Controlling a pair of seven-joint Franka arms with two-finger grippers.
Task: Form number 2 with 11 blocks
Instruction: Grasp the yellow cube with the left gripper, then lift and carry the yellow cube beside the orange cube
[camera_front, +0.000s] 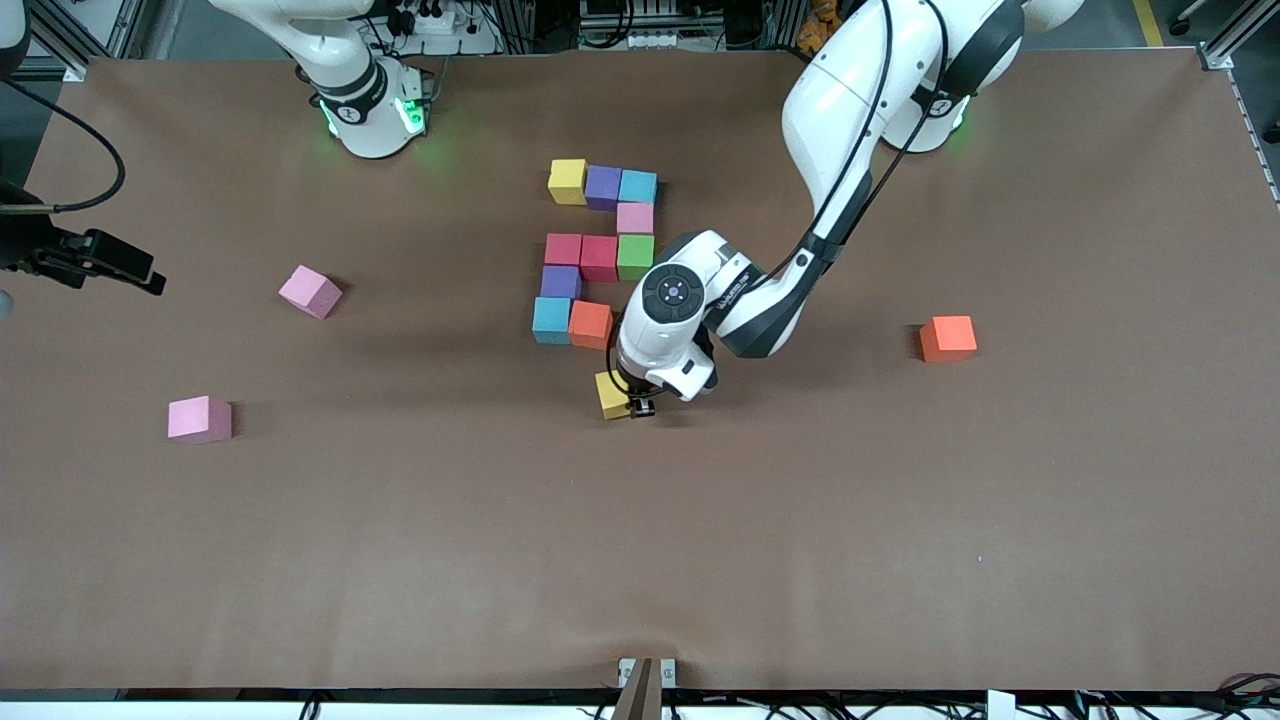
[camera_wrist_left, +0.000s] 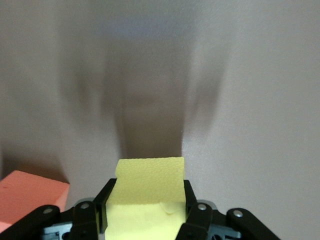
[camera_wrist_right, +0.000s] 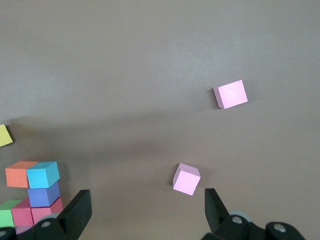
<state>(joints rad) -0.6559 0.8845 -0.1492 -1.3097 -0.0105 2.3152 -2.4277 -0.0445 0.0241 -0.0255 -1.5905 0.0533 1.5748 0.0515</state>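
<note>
Left gripper (camera_front: 641, 405) – fingers clamped on a yellow block (camera_front: 612, 394) at frame centre; right gripper (camera_wrist_right: 145, 212) waits, fingers spread, empty.

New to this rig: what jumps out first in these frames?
The unfinished number 2, ten coloured cubes touching mid-table with its bottom row one cube short. Just nearer the front camera, the left gripper is shut on a yellow cube. Loose blocks lie apart: two pink cubes toward the right arm's end, an orange cube toward the left arm's; the right gripper waits open.
</note>
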